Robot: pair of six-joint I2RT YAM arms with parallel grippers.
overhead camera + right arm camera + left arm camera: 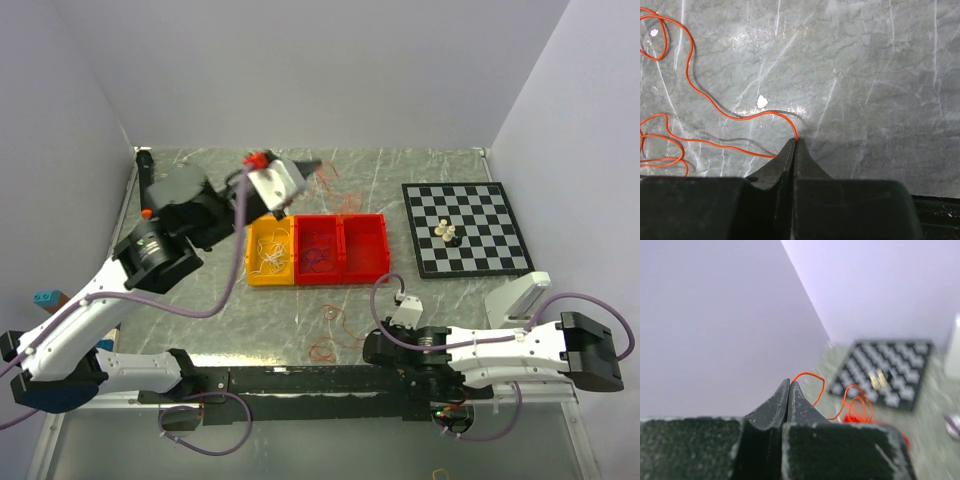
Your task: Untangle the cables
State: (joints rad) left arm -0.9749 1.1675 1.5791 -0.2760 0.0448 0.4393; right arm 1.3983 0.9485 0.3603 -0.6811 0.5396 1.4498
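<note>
My left gripper (pixel 314 166) is raised over the far side of the table, shut on an orange-red cable (pixel 326 182) that hangs in loops from its tips. In the left wrist view the jaws (pixel 789 383) are pressed together and the orange cable (pixel 812 385) curls out to the right. My right gripper (pixel 369 348) is low on the table near the front, shut on another orange-red cable (pixel 336 322). In the right wrist view that cable (pixel 730 115) runs left from the closed tips (pixel 795 141). White cables (pixel 270 254) lie in a yellow bin and purple-blue cables (pixel 318 252) in a red bin.
The yellow bin (pixel 252 262) and two red bins (pixel 363 270) stand mid-table; the right one looks empty. A chessboard (pixel 480 250) with a few pieces (pixel 448 233) is at the right. A white block (pixel 520 292) lies near the right arm.
</note>
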